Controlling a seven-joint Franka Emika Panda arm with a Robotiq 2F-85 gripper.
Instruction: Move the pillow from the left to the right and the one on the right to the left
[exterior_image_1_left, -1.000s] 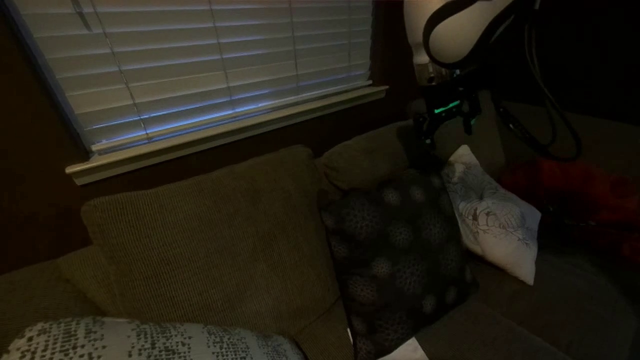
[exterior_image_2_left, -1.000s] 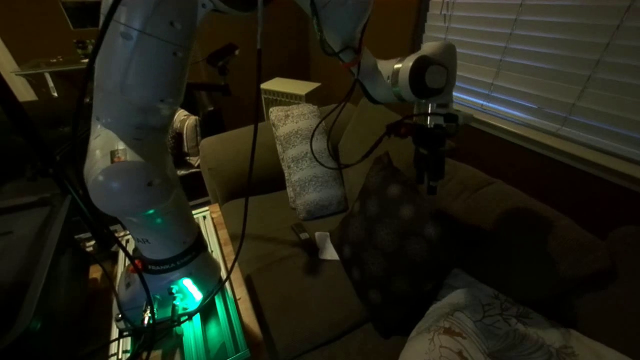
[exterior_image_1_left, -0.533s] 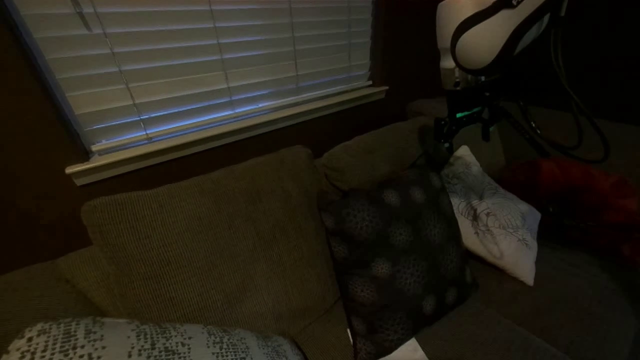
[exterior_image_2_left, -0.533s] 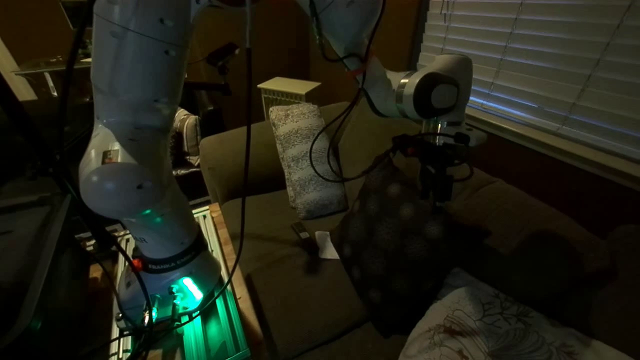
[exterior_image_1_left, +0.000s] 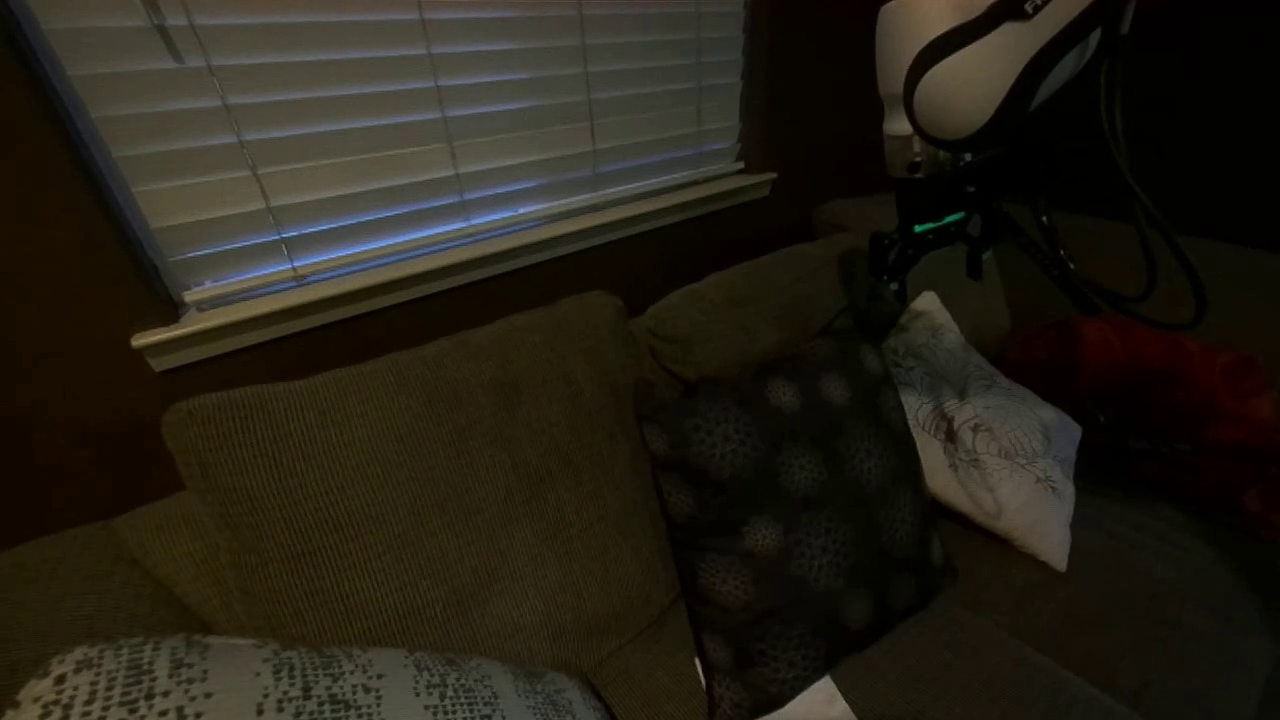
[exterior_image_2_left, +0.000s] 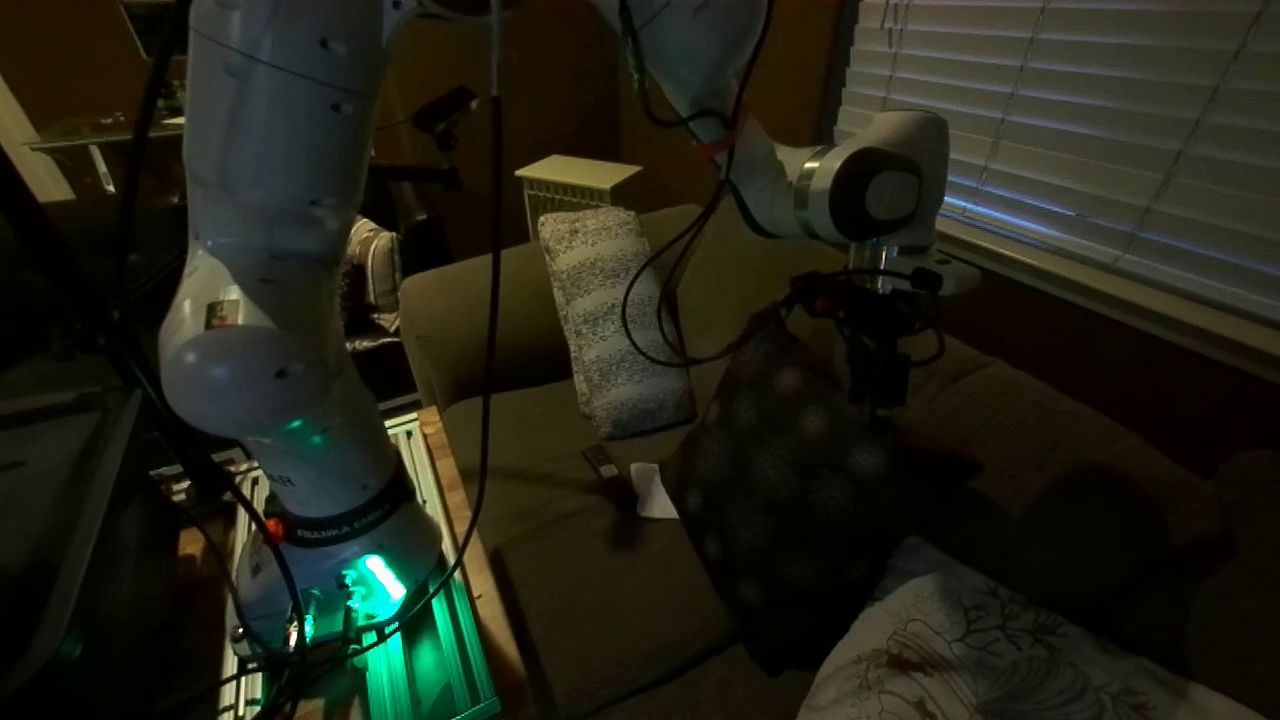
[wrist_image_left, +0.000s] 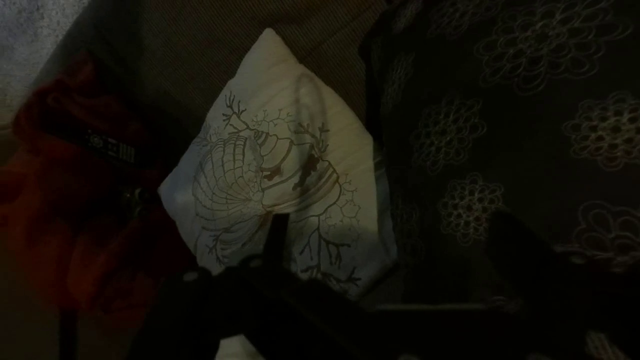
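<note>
The pillow, cream with a printed shell and sprig design (exterior_image_1_left: 990, 440), leans on the sofa beside the dark dotted pillow (exterior_image_1_left: 790, 500). In the wrist view, the cream pillow (wrist_image_left: 280, 165) fills the middle and the dark pillow (wrist_image_left: 525, 125) the right side. Wide apart, my gripper's jaws hold nothing; one finger of the gripper (wrist_image_left: 390, 220) overlaps the cream pillow, the other the dark one. In both exterior views the gripper (exterior_image_1_left: 932, 275) (exterior_image_2_left: 880, 390) points down near the pillows' upper corners. Dim light hides whether a fingertip touches fabric.
A red cushion (exterior_image_1_left: 1150, 380) lies past the cream pillow. A grey-white patterned pillow (exterior_image_2_left: 615, 320) leans at the sofa's far end, with a remote (exterior_image_2_left: 602, 462) and a white paper (exterior_image_2_left: 652, 492) on the seat. Back cushions (exterior_image_1_left: 430, 480) stand below the window sill (exterior_image_1_left: 450, 270).
Over the first half second, my gripper moved to the right in an exterior view, sinking and shifting slightly right in an exterior view. Since then it has barely moved. Both pillows stayed put.
</note>
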